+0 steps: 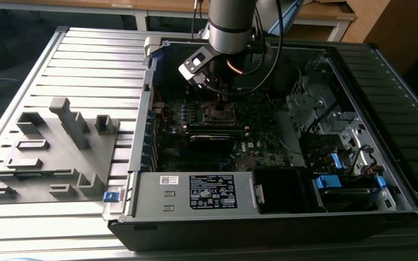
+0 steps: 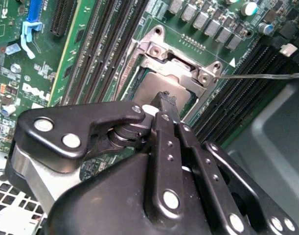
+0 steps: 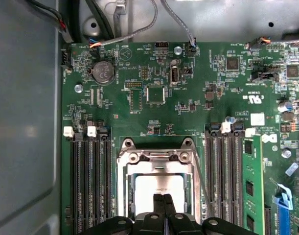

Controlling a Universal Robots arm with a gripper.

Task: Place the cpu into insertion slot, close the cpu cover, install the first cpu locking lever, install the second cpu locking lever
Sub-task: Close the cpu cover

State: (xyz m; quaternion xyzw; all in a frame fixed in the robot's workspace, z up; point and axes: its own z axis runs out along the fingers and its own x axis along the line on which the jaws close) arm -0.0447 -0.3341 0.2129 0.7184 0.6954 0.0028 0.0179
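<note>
Cpu (image 3: 154,186) sits in the insertion slot (image 1: 220,112) between two banks of memory slots (image 3: 90,186) on the green motherboard (image 3: 198,122), toward its far edge in the exterior view. The cpu cover (image 3: 124,183) lies flat around it. The gripper (image 3: 163,198) has its fingers pressed together, empty, tips over the chip's metal top. A thin lever (image 2: 259,76) juts out beside the slot.

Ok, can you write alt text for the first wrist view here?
The shut end effector is poised over the silvery cpu, which lies framed by the silver cpu cover on a green motherboard. Long black memory slots run along both sides of it.
</note>
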